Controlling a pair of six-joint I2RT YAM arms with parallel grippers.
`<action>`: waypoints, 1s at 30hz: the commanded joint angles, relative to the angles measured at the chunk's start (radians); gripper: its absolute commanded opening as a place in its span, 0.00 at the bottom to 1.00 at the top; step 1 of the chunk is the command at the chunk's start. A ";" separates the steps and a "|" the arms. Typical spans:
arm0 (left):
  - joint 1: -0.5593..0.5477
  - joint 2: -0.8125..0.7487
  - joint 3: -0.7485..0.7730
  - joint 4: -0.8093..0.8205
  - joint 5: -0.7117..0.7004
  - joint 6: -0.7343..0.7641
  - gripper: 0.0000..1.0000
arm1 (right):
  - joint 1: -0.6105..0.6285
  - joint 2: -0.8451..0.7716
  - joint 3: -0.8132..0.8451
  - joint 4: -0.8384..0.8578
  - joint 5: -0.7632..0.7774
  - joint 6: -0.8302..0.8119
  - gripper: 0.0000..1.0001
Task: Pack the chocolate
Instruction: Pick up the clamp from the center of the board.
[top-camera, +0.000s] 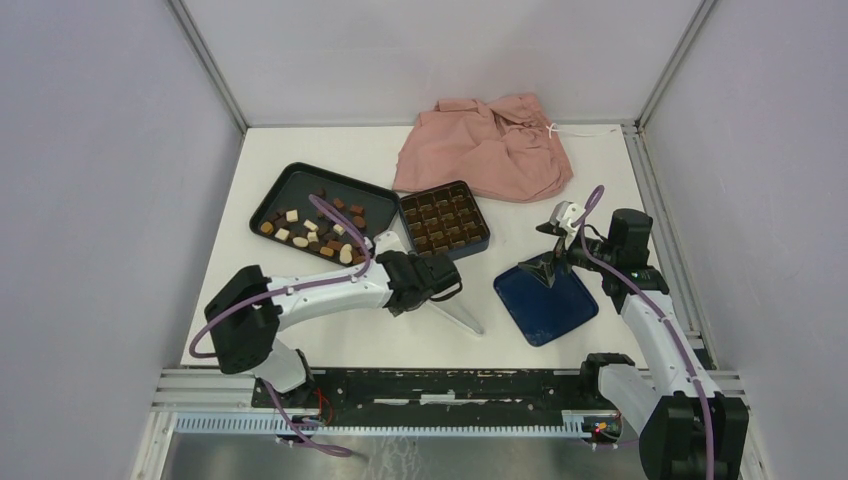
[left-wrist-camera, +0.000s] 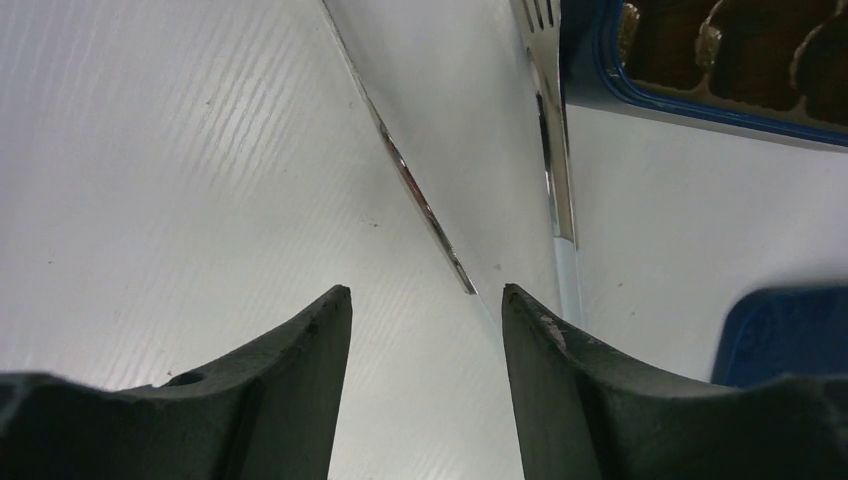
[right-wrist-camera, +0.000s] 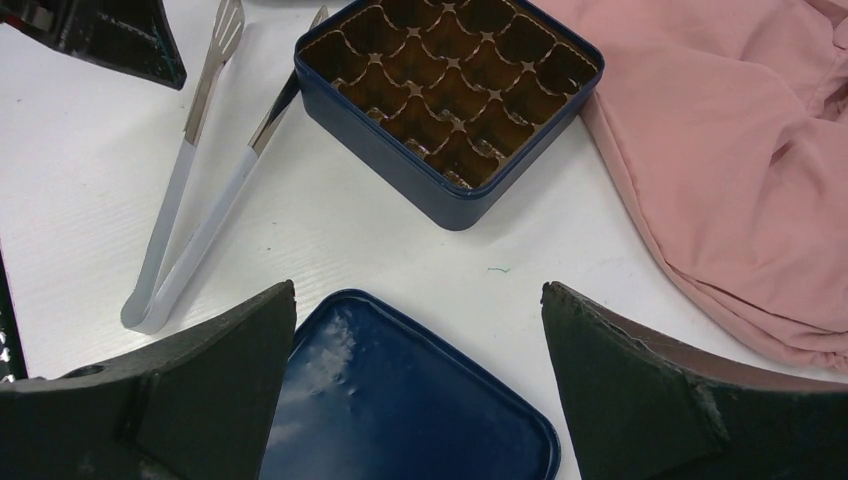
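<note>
On the desk (top-camera: 330, 340), the black tray (top-camera: 295, 188) lies beside the blue box (right-wrist-camera: 380, 146), its cells empty. Right gripper (right-wrist-camera: 419, 286) hangs wide spread over the lid (right-wrist-camera: 400, 400). Left gripper (left-wrist-camera: 425, 290), half-spread at the tongs (right-wrist-camera: 215, 215), pinches nothing: seemingly fetching the tool. Next, squeeze both handles. The chocolate (top-camera: 315, 232) lies loose in the tray

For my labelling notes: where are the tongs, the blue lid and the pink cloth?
tongs (right-wrist-camera: 213, 220): right wrist view, white handle.
blue lid (right-wrist-camera: 400, 400): right wrist view, middle of surface.
pink cloth (top-camera: 490, 150): top external view, its middle.
</note>
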 joint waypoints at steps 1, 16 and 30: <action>-0.002 0.062 0.059 -0.036 -0.064 -0.054 0.62 | 0.001 -0.015 -0.001 0.033 -0.009 -0.015 0.98; 0.071 0.220 0.071 0.034 0.005 0.034 0.35 | 0.001 -0.004 -0.001 0.026 -0.026 -0.018 0.98; 0.070 0.237 0.004 0.093 0.084 0.038 0.11 | 0.002 -0.006 0.007 0.014 -0.036 -0.024 0.98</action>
